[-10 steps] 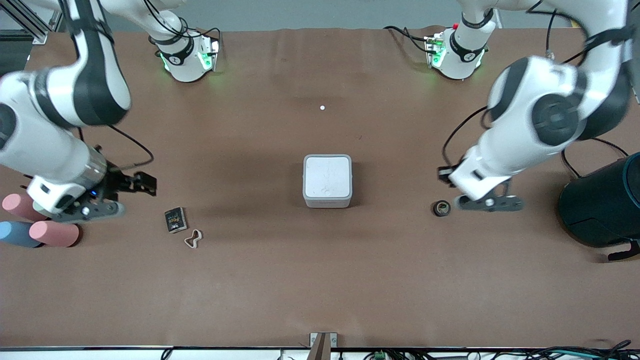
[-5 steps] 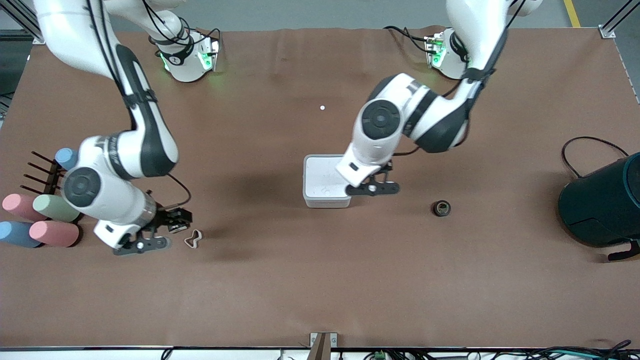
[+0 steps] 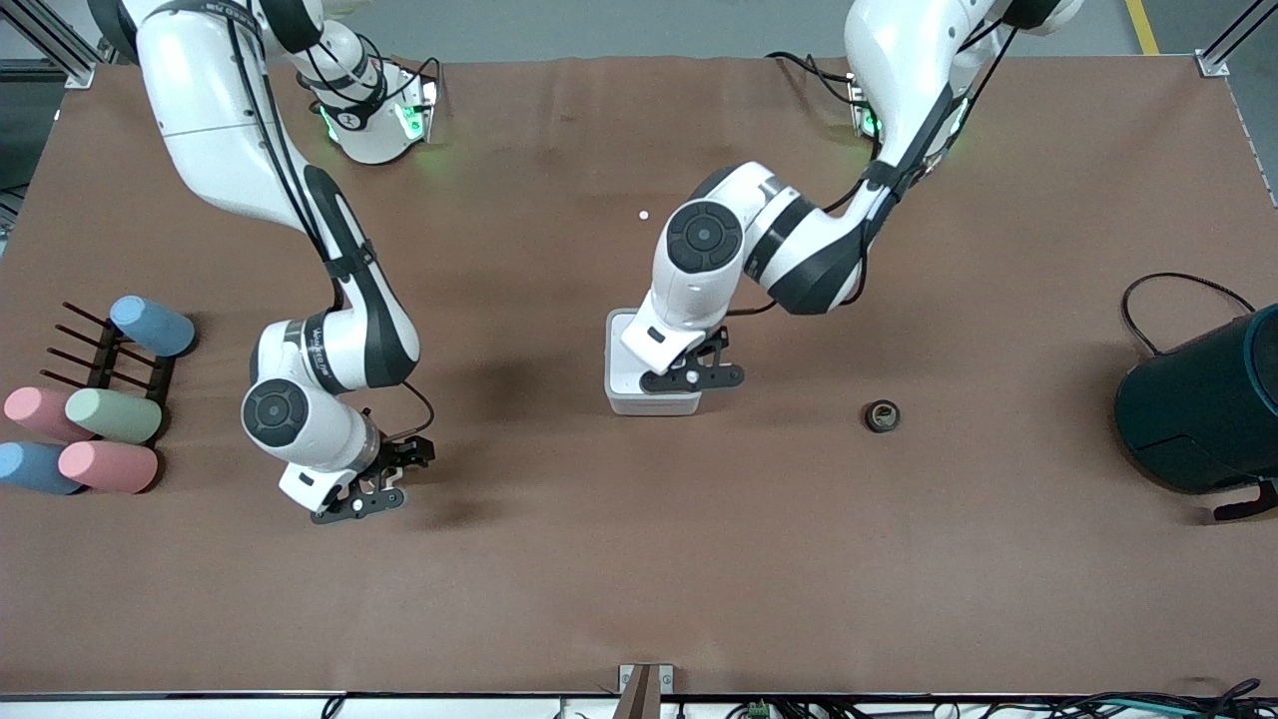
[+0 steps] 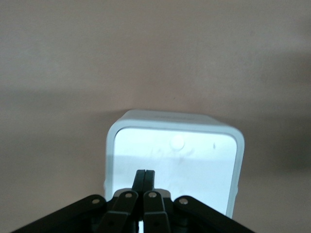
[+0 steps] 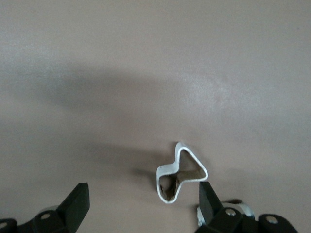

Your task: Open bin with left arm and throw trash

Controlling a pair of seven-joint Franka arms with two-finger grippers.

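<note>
The bin (image 3: 621, 391), a small white-grey box with its flat lid down, stands mid-table. My left gripper (image 3: 689, 371) is over its lid, at the side toward the left arm's end. In the left wrist view the gripper (image 4: 145, 175) is shut and empty, its tips over the white lid (image 4: 194, 160). My right gripper (image 3: 391, 475) is low over the table toward the right arm's end. It is open (image 5: 143, 201), with the whitish bent loop (image 5: 166, 167) lying close to one finger (image 5: 209, 196). The dark ring (image 3: 882, 414) lies toward the left arm's end. The black packet is hidden.
Pastel cylinders (image 3: 108, 465) and a dark pronged rack (image 3: 100, 350) sit at the right arm's end. A big dark teal cylinder (image 3: 1198, 409) with a cable stands at the left arm's end. A tiny white dot (image 3: 644, 215) lies farther from the front camera than the bin.
My left gripper has swung in from beside the ring to over the bin lid. My right gripper has moved from near the cylinders to over the loop, and the packet is now covered.
</note>
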